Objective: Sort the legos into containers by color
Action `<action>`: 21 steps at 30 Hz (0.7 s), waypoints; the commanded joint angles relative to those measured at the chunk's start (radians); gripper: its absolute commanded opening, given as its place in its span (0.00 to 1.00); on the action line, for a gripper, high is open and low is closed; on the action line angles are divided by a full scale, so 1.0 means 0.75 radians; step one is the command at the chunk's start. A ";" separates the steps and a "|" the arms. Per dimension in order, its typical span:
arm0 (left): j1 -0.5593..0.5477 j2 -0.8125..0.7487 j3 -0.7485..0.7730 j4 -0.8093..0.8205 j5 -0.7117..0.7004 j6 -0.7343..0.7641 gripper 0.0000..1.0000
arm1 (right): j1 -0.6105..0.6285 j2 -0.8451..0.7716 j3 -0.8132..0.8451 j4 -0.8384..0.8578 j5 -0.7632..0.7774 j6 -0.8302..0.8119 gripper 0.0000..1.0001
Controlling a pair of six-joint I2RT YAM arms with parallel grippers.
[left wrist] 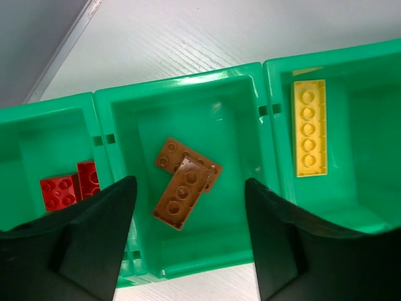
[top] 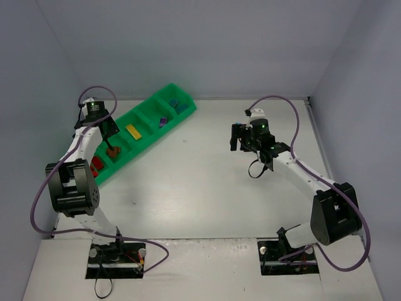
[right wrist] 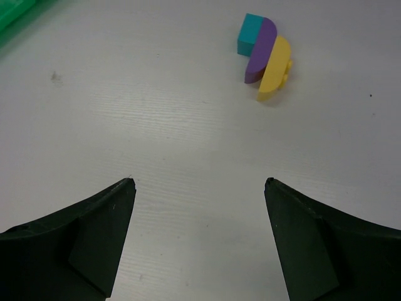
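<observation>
The green tray [top: 188,106] lies at an angle at the back left, and its compartments hold sorted legos. My left gripper [left wrist: 188,182] is open and empty, hovering above the compartment with two brown bricks [left wrist: 185,185], one lying across the other. Red bricks [left wrist: 69,188] lie in the compartment to the left and a long yellow brick [left wrist: 309,128] in the one to the right. My right gripper [right wrist: 200,180] is open and empty over the bare table. A stuck-together stack of teal, purple and yellow pieces [right wrist: 266,56] lies ahead of it, a little to the right.
In the top view the tray's far compartments hold a purple brick [top: 163,121] and teal bricks [top: 178,104]. The left gripper [top: 108,130] is over the tray and the right gripper [top: 237,137] is right of centre. Grey walls close in the table at the back and sides.
</observation>
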 commanded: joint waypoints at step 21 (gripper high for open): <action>-0.296 -0.442 -0.011 -0.269 0.250 -0.034 0.74 | -0.203 0.753 0.517 0.020 0.108 0.040 0.62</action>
